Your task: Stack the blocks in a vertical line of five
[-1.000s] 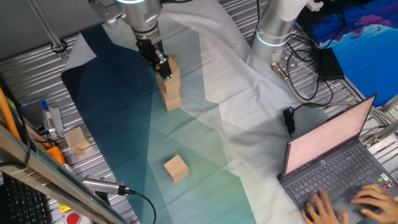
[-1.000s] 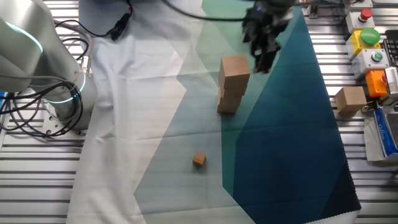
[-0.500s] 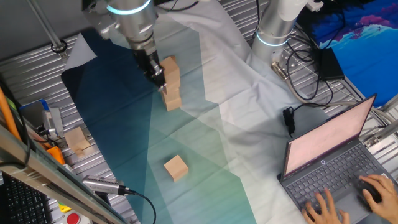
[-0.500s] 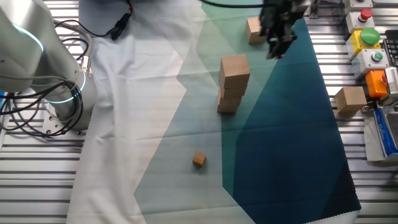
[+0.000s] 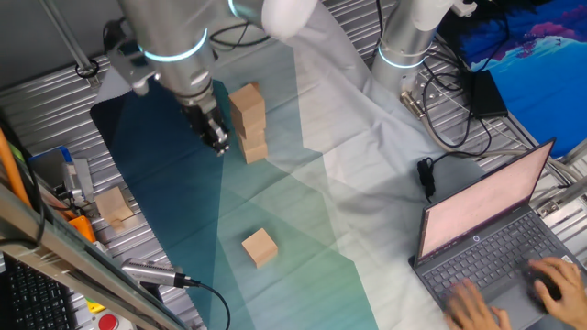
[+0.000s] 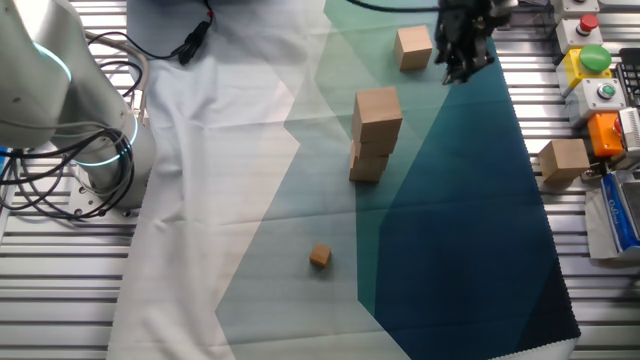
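Stack: three blocks high | two blocks left: one loose, another | hand: empty, opening unclear.

A robotics lab: slatted aluminium table draped in cloth, second robot base, cables, open laptop, button box.

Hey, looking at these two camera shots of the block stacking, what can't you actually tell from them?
- The gripper: open or shut is unclear. In one fixed view it is dark and small; in the other fixed view its fingers blur together.
- The small cube: not visible in one fixed view.
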`<act>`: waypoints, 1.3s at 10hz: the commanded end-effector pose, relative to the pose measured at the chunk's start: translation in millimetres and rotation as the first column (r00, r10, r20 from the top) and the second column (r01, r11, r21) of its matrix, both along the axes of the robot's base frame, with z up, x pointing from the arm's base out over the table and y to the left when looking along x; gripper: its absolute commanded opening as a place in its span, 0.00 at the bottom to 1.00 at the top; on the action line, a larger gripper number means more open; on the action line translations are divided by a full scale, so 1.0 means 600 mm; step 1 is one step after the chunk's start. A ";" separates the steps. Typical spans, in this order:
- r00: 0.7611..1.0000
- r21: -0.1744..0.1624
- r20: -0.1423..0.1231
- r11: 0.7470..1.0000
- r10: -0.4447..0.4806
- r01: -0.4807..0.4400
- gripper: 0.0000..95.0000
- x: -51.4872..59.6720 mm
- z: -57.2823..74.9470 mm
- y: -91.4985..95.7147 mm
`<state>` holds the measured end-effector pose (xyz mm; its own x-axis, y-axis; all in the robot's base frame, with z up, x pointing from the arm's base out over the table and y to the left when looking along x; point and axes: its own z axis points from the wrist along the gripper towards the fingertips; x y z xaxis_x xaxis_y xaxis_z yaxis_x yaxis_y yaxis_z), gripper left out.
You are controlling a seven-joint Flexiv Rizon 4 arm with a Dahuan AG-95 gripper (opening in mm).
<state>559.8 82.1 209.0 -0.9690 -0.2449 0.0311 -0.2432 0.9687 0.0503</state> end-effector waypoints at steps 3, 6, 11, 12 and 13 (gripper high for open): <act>1.000 -0.007 -0.002 0.999 0.031 -0.031 0.00 0.038 -0.033 0.027; 0.999 -0.007 0.010 0.999 0.033 -0.033 0.00 0.062 -0.074 0.050; 0.999 -0.031 0.009 0.999 0.042 -0.041 0.00 0.061 -0.103 0.082; 0.999 -0.032 0.010 0.998 0.050 -0.049 0.00 0.061 -0.103 0.082; 0.995 -0.028 0.017 0.994 0.103 -0.103 0.00 0.061 -0.103 0.082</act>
<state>596.4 130.9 147.6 -0.9503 -0.3098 0.0301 -0.3095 0.9508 0.0150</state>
